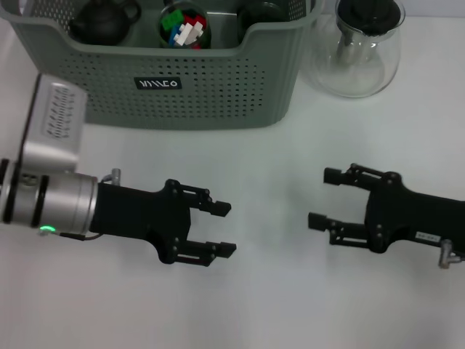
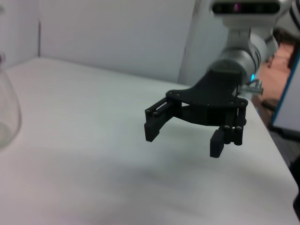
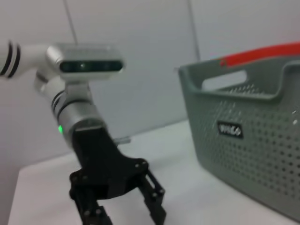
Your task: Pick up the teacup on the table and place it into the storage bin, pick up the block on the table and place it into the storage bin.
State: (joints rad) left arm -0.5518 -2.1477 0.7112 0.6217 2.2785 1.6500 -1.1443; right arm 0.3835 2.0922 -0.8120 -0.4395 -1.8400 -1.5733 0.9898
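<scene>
Both pincers hover over the bare white table [image 1: 276, 305], facing each other, neither holding anything. The left gripper [image 1: 221, 228] has its fingers spread wide with only air between them; the right gripper [image 1: 324, 198] is likewise wide open and empty.

The storage bin [image 1: 218, 87] stands at 12 o'clock from the left gripper, at the far edge of the table. Inside it sit a dark teapot-like vessel [image 1: 105, 22], a cup of coloured blocks [image 1: 184, 29] and a dark round item [image 1: 261, 14] that may be the teacup (too little shows to be sure). A clear glass pot [image 1: 356, 47] with a black lid stands just beside the bin, at roughly 12 o'clock from the right gripper.

No teacup or block lies loose on the table. Judged from this layout, both placements look complete. If anything further were required, the bin lies nearer the left arm, at about 11 o'clock from the right gripper.
</scene>
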